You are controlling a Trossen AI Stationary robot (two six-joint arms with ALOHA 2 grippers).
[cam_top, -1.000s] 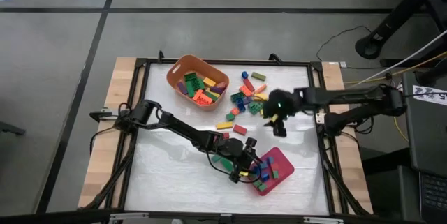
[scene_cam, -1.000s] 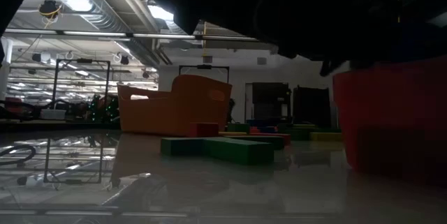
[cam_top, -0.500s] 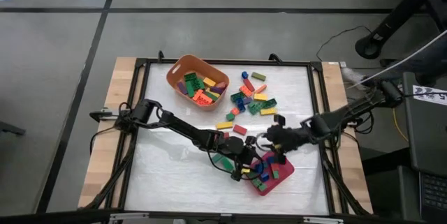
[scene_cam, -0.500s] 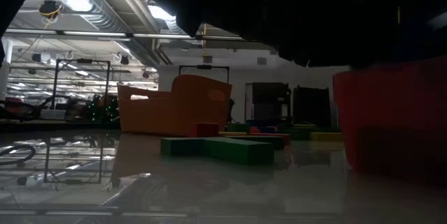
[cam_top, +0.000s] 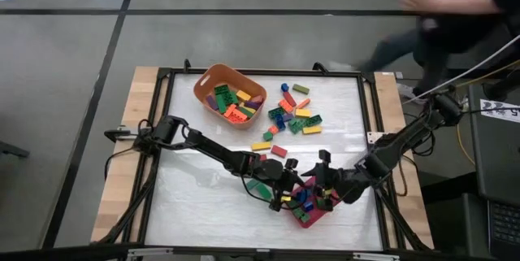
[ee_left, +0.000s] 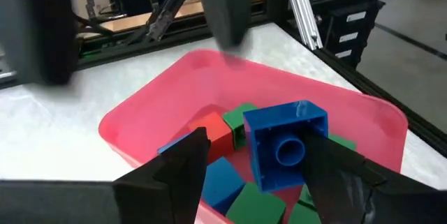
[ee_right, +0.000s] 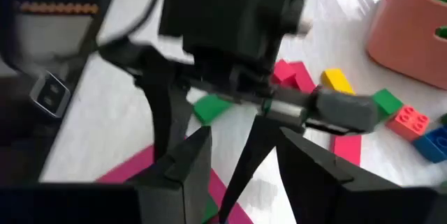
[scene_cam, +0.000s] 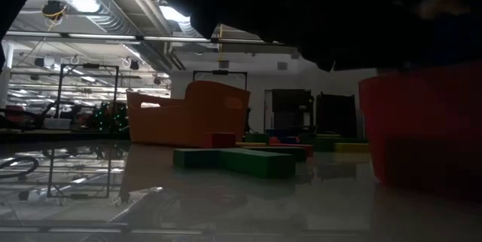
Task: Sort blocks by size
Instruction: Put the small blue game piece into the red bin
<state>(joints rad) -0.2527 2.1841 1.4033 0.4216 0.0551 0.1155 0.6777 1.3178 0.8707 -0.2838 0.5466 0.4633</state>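
White table inside a black frame carries an orange tub at its far side, a pink-red tray at its near edge, and a scatter of loose blocks lying between them toward the far right. More blocks fill the tub, and several sit in the tray. Both arms meet over the tray. From the table's left edge the left arm reaches across, and the left gripper hangs just above the tray with its two dark fingers part open and a small blue square block beyond them, the block's hollow underside facing the wrist camera. Below it the tray holds red, blue and green blocks. The right gripper hovers at the tray's far rim, close beside the left one; its fingers stand partly apart with nothing visible between them. Seen from table height, the tub stands far back, green blocks lie mid-table, and the tray's wall rises at the right under the dark arms. A blurred person stands beyond the far right corner.
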